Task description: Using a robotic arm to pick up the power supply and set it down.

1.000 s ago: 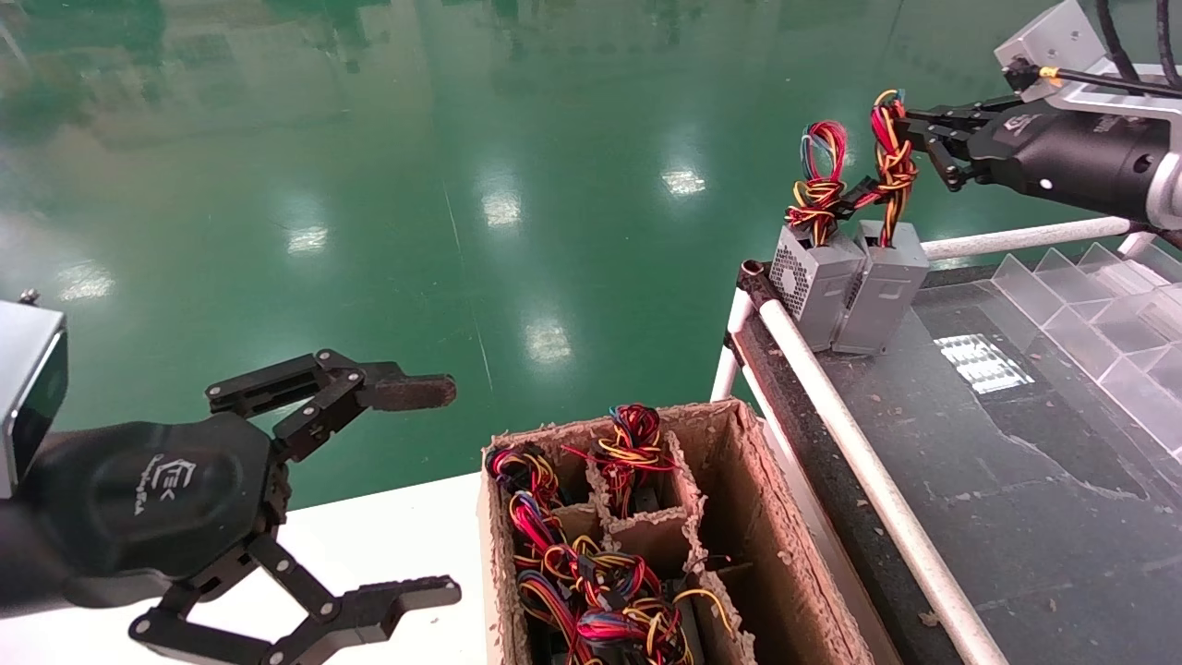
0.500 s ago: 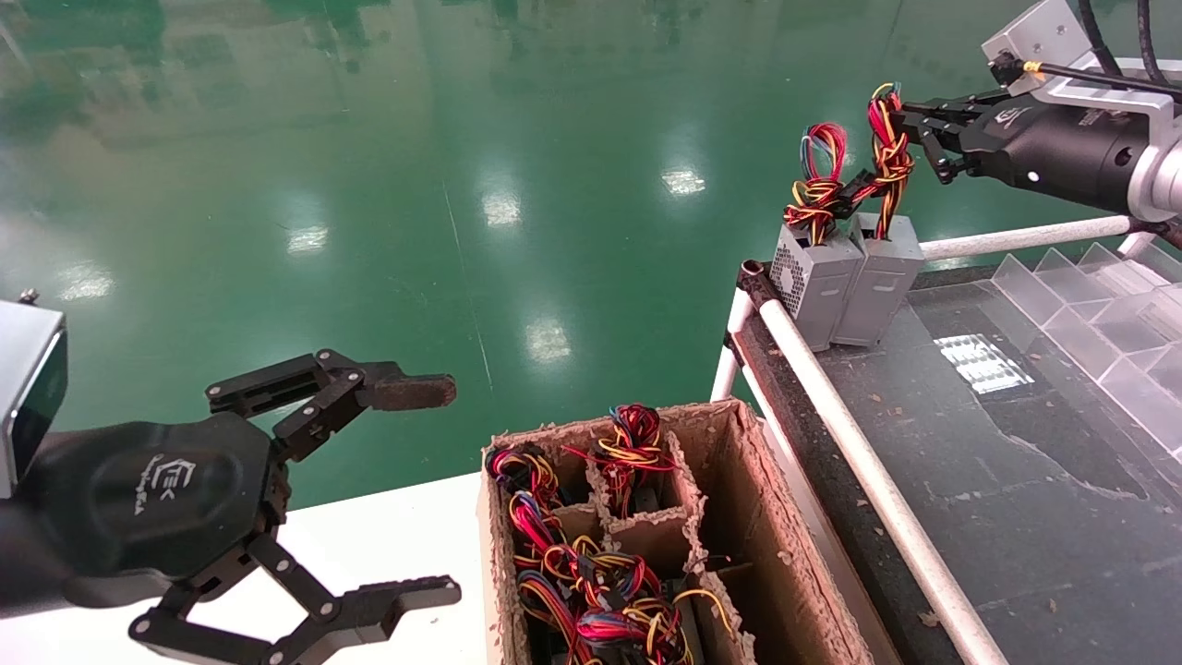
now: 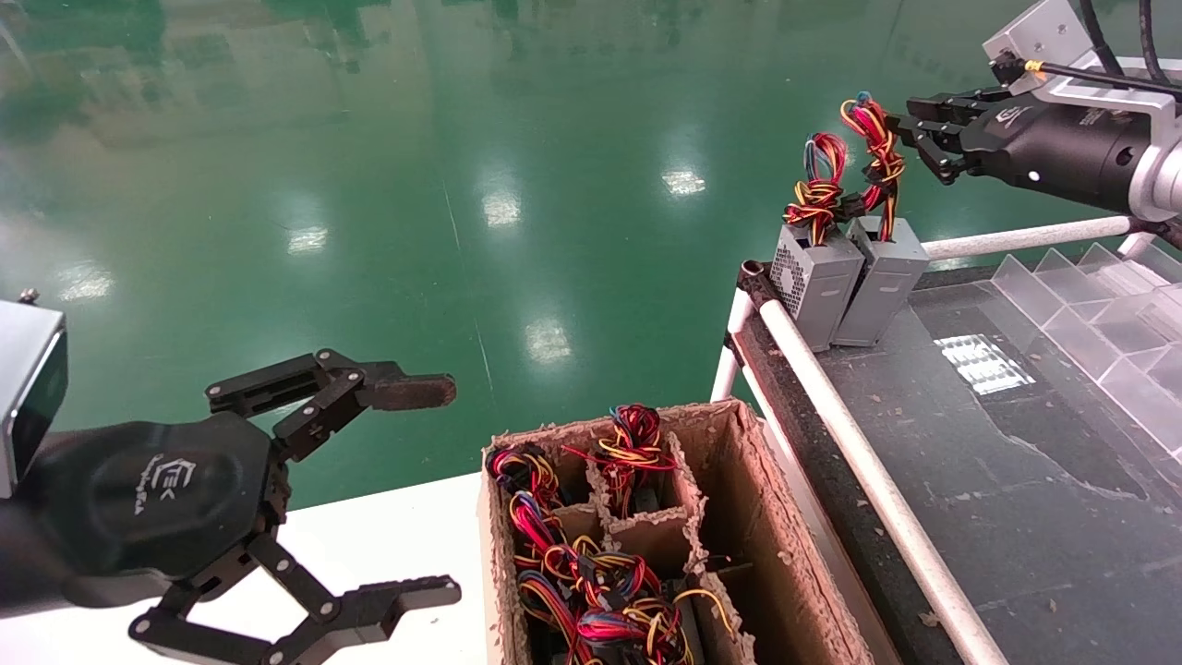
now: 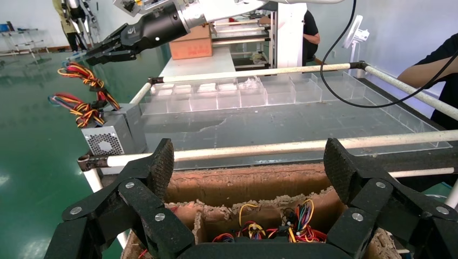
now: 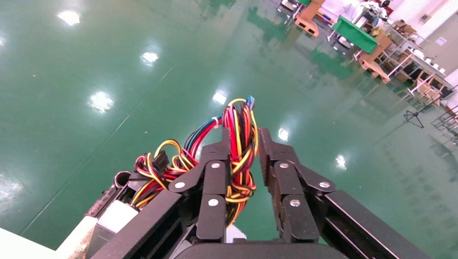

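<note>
Right tool [image 3: 910, 129]: I have it raised past the far corner of the counter [image 3: 1043, 462], at the top of the wire bundle [image 3: 873, 152]. In the right wrist view the fingers [image 5: 213, 178] stand slightly parted with the bundle [image 5: 240, 156] running up between them; I cannot quite tell whether the pads touch the wires.
Power supply [image 3: 882, 282]: upright on the counter's far corner, just inside the white rail [image 3: 868, 480], its bundle leaning up away from my right tool.
Second supply [image 3: 813, 286]: standing flush against the first, on the rail side, with a tall red loop [image 3: 822, 157] of wire on top.
Left tool [image 3: 365, 494]: parked low and near me over the white surface [image 3: 406, 545], fingers spread wide, nothing between them.
Carton [image 3: 739, 517]: worn cardboard with dividers, beside the counter, tangled red, yellow and black wires [image 3: 600, 573] in its cells.
Clear tray [image 4: 243, 94]: partitioned, lying along the counter's far side.
</note>
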### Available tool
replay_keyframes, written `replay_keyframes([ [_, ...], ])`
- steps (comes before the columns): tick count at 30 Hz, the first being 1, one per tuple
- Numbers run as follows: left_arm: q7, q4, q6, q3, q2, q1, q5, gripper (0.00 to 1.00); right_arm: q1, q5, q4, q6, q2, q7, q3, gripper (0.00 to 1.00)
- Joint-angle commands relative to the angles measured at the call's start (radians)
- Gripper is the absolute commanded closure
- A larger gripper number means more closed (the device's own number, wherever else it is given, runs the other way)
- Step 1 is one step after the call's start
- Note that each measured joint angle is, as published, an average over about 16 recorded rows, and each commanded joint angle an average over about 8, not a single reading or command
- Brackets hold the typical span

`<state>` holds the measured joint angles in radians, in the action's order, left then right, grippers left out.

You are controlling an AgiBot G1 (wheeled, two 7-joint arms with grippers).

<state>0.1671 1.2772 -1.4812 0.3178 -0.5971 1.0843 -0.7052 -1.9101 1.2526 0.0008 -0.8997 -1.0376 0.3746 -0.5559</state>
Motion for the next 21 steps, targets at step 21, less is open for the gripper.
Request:
replay_keyframes([
  [21,0.0,0.0,0.0,0.001,0.0,0.0,0.0,0.0,-0.041,-0.038,0.059,-0.065,0.047,0.022,0.024,0.0],
])
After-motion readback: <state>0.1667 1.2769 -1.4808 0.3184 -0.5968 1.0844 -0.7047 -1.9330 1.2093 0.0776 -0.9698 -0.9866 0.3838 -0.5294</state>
